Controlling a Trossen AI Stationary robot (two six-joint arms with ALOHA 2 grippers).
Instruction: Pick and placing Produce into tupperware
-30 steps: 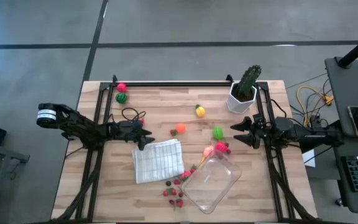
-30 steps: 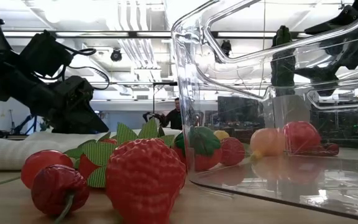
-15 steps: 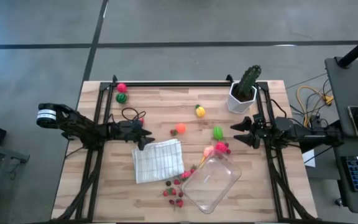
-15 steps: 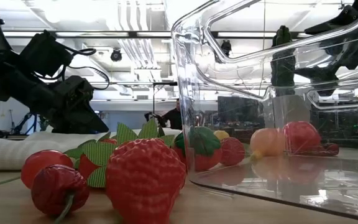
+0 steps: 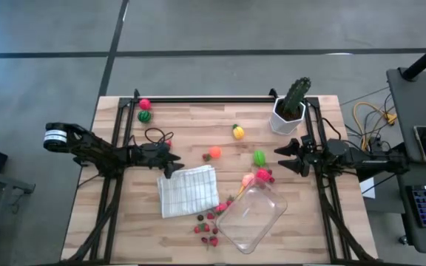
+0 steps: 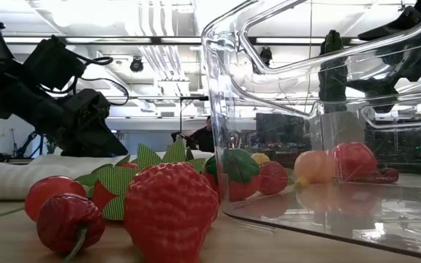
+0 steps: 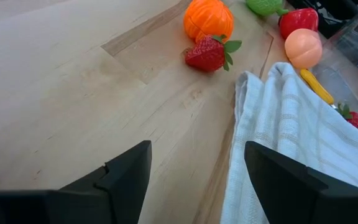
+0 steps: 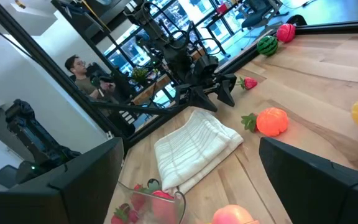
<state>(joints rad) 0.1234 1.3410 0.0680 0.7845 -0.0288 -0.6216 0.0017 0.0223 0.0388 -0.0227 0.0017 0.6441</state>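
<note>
Overhead, saw a wooden table (image 5: 198, 133) with dark rails along its sides. Found the left arm reaching in from the left edge, its gripper (image 5: 176, 164) low over the wood just beside the cloth's far corner, fingers (image 7: 120, 177) parted and grasping nothing. Found the right arm at the right edge, its gripper (image 5: 281, 159) near the cactus, fingers (image 8: 303, 180) spread wide and likewise empty.

Noted the tupperware (image 5: 251, 216) lying skewed near the front of the table, right of the cloth; could not tell for certain whether anything lay inside, though red and peach pieces showed through its wall in the low view. Noted the checked cloth (image 5: 188, 190) folded flat, left of the tupperware. Noted the cactus (image 5: 291, 105) upright in its white pot at the far right corner.

Then counted produce, all loose on the wood: a peach (image 5: 248, 179) and a red piece (image 5: 263, 176) touching the tupperware's far corner; a green piece (image 5: 259, 157) just beyond them; an orange (image 5: 214, 153) with a strawberry (image 5: 205, 157) beside it, near the cloth's far edge; a yellow piece (image 5: 237, 131) farther back; a small melon (image 5: 145, 116) and a pink piece (image 5: 145, 104) at the far left corner; a scatter of red berries (image 5: 207, 229) between cloth and tupperware at the front.
</note>
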